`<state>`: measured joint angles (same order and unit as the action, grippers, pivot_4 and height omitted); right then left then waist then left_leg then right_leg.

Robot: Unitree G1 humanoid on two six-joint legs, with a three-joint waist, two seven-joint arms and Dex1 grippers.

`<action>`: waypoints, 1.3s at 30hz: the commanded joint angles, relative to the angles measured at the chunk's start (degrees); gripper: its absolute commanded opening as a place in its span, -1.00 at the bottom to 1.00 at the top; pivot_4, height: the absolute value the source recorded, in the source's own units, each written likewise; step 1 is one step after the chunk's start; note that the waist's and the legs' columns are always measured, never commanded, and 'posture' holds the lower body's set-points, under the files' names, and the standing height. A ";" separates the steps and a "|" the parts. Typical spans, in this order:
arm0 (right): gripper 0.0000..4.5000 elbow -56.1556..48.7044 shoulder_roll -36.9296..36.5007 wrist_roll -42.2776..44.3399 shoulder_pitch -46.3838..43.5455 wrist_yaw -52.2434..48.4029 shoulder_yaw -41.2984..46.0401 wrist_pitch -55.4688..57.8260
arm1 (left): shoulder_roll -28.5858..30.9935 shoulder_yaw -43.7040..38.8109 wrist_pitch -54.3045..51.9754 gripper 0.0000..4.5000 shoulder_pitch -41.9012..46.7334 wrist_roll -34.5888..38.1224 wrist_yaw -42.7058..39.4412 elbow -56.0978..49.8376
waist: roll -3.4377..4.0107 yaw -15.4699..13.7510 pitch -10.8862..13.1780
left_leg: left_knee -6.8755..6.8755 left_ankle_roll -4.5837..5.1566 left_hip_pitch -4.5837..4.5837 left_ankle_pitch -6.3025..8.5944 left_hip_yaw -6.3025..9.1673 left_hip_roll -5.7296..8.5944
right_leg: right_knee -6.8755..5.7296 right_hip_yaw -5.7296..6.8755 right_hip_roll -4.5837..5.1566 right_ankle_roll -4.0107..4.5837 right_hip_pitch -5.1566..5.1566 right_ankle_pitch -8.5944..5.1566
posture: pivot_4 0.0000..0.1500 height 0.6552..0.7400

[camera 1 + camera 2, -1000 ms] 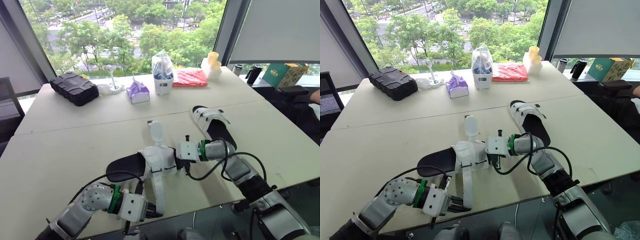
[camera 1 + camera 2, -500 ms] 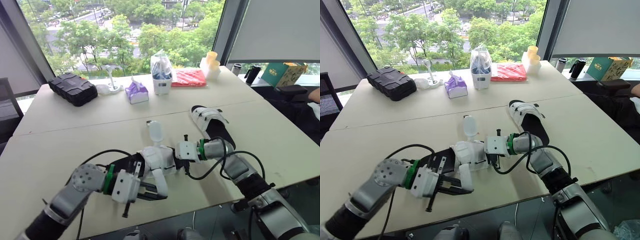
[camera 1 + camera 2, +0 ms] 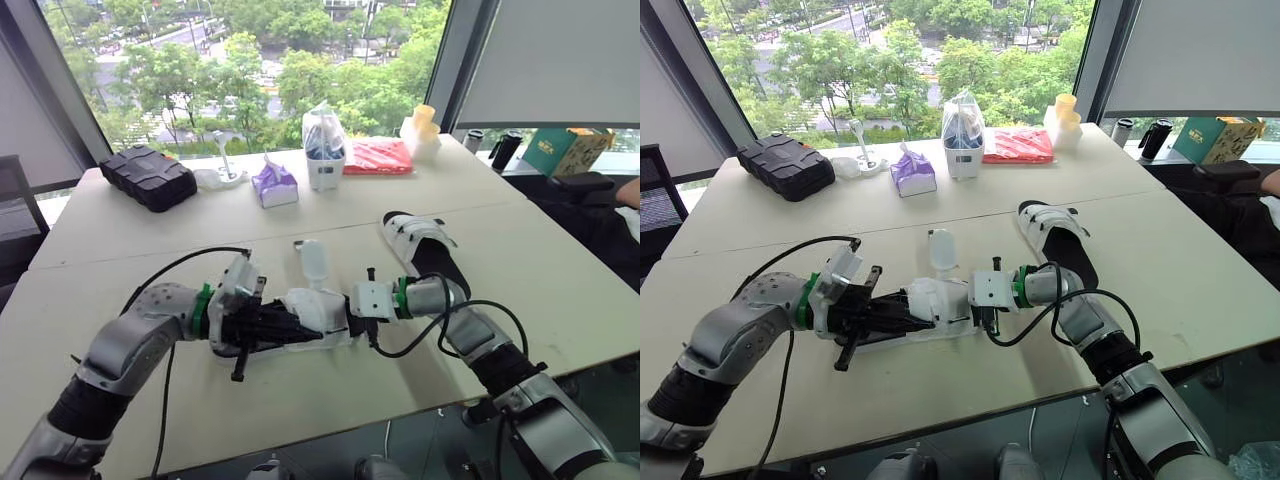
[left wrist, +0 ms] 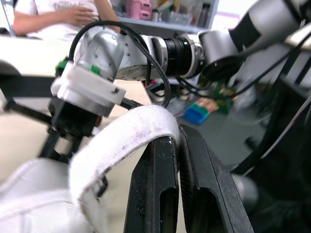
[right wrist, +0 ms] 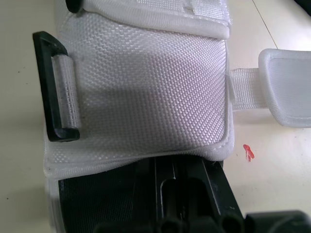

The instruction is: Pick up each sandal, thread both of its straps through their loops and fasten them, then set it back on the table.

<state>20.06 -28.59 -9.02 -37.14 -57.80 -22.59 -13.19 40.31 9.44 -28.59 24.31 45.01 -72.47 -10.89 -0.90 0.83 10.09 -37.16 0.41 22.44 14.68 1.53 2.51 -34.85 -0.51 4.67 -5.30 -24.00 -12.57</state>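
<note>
Sandal strap pinched, shoe held flat on the tabletop

Sandal work is centred on the near sandal point(image 3: 300, 315), which lies on the tabletop point(image 3: 130, 260) close to its near edge, between the two arms. The left hand point(image 3: 288, 322) comes in from the left with its fingers pressed together on a white strap point(image 4: 121, 136), which loops over the fingertips. From the right, the right hand point(image 5: 187, 170) meets the shoe's toe end. Its fingers look pressed together, tips tucked under the edge of the woven white upper point(image 5: 146, 97), seemingly nipping it.

By its look the sandal should be light, with a sole that flexes a little. The straps are soft webbing that folds and twists freely, so a strap is best pinched close to its free tip, where it can be steered. The black loop point(image 5: 57, 87) is narrow and stiff, and a limp strap end will likely buckle against it unless fed in flat. The upper's edge or the sole's rim offers the firmest anchor for the other hand.

A little farther off, the second strap point(image 3: 312, 262) lies loose, pointing away across the tabletop. Beyond and to the right rests the far sandal point(image 3: 425, 245), well apart from both hands. Along the far edge sit a black case point(image 3: 148, 177), a purple tissue pack point(image 3: 275, 185) and a red packet point(image 3: 378, 155).
</note>
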 commanded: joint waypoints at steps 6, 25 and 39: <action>-1.00 1.63 -0.84 -2.26 0.51 0.12 -0.64 1.37 | -5.60 -5.42 -17.29 -0.97 5.29 9.02 5.49 7.97 | -0.04 0.00 0.01 | -0.12 0.00 -0.04 0.00 0.01 0.00 | -0.16 0.00 -0.01 -0.01 0.01 -0.01 | 1.00 1.00; -1.00 2.21 0.11 -2.44 -0.09 0.92 -0.95 1.63 | -20.36 -20.93 -37.71 -0.71 11.22 16.30 30.20 24.96 | -0.10 -0.05 -0.01 | -0.11 -0.09 -0.08 -0.03 0.04 0.02 | -0.25 -0.04 0.01 -0.14 -0.01 0.07 | 1.00 1.00; -1.00 2.36 0.37 -2.53 -0.23 1.02 -0.91 1.66 | -26.85 -32.74 -30.62 0.96 15.22 14.29 44.85 34.00 | -0.13 -0.08 -0.02 | -0.07 -0.21 -0.09 -0.08 0.05 0.02 | -0.25 -0.04 0.03 -0.21 -0.02 0.13 | 1.00 1.00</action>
<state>20.53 -27.93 -9.57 -37.55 -57.00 -22.80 -12.91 13.05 -21.26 -61.30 37.77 59.47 -28.87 23.07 -1.03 0.75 10.07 -37.23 0.19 22.34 14.59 1.58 2.53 -35.10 -0.55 4.70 -5.52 -24.02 -12.44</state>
